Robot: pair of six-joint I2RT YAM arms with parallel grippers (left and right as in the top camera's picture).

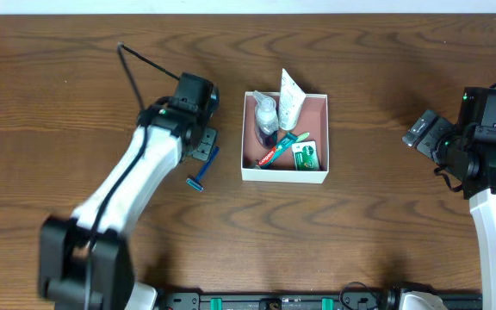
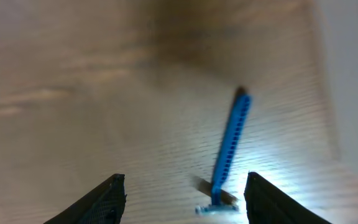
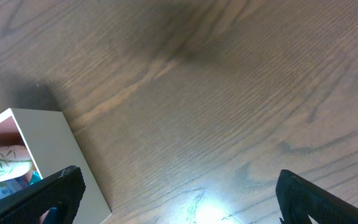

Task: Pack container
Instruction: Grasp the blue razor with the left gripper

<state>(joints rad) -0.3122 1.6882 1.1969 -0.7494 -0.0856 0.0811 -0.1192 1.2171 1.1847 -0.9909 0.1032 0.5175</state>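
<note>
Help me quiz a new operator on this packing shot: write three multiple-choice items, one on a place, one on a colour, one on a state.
1. Where does the blue razor lie relative to the container? A inside it; B outside, to its left; C outside, to its right.
2. What colour is the container's inside? A pinkish-brown; B blue; C black.
3. How is the left hand? A shut on the razor; B open, the razor below between its fingers; C shut on nothing.
Answers: 1 B, the overhead view shows it beside the left wall. 2 A, the floor and inner walls show that colour. 3 B, the left wrist view shows the fingers wide apart around the razor.
</note>
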